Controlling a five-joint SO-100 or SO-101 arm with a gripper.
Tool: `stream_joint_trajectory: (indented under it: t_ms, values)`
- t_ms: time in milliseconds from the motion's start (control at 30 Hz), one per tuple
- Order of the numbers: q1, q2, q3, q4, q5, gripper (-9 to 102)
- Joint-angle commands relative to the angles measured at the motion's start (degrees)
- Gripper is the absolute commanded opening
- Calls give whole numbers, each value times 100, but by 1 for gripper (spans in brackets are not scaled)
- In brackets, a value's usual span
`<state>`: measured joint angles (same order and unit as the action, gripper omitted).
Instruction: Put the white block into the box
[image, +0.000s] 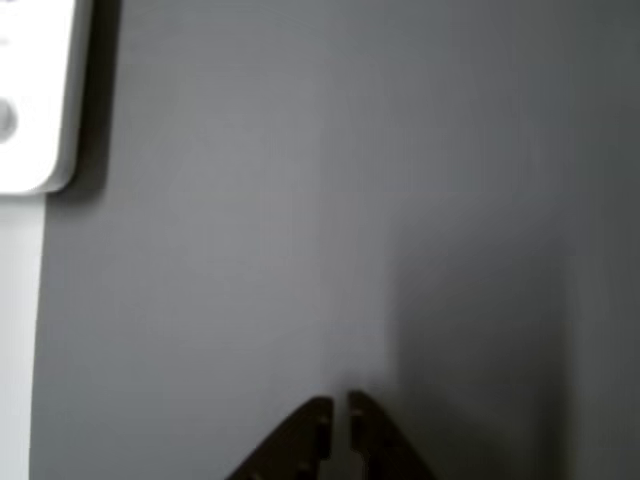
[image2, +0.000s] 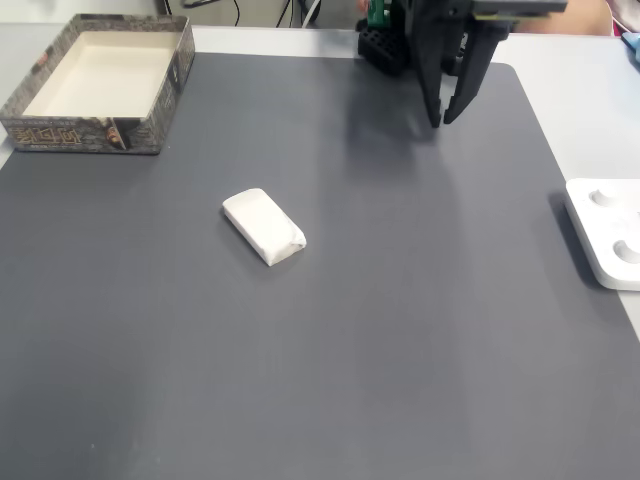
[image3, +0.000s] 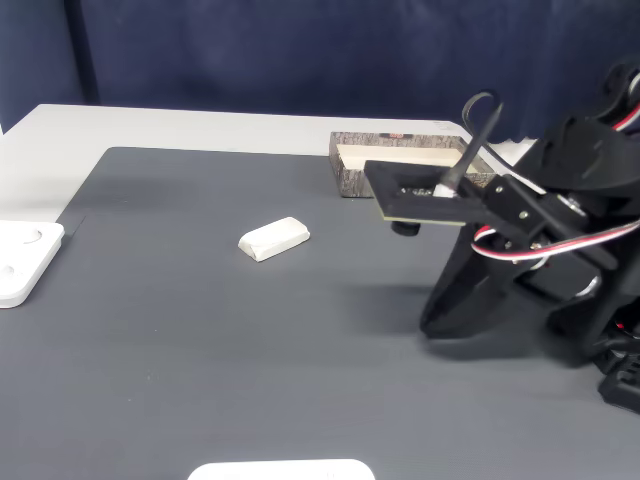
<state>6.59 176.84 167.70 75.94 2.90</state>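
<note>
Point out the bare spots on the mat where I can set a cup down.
The near half of the dark mat, below the white block, is bare. So is the strip between the block and the white device at the right edge. The far side is crowded: the box at far left, the gripper at far right.

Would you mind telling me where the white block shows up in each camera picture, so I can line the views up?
Other view: the white block is not in the picture.
A fixed view: the white block lies on the grey mat, left of centre, below and right of the box.
Another fixed view: the block lies left of centre, left of the box.
Shared landmark: the white device at the mat's edge.
</note>
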Motion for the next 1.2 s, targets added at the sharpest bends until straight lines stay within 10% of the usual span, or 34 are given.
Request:
stream_joint_trajectory:
  t_ms: [0, 1167]
  values:
    - [105, -325, -729, 88, 220, -2]
    - [2294, -3876, -4333, 773, 1872, -2]
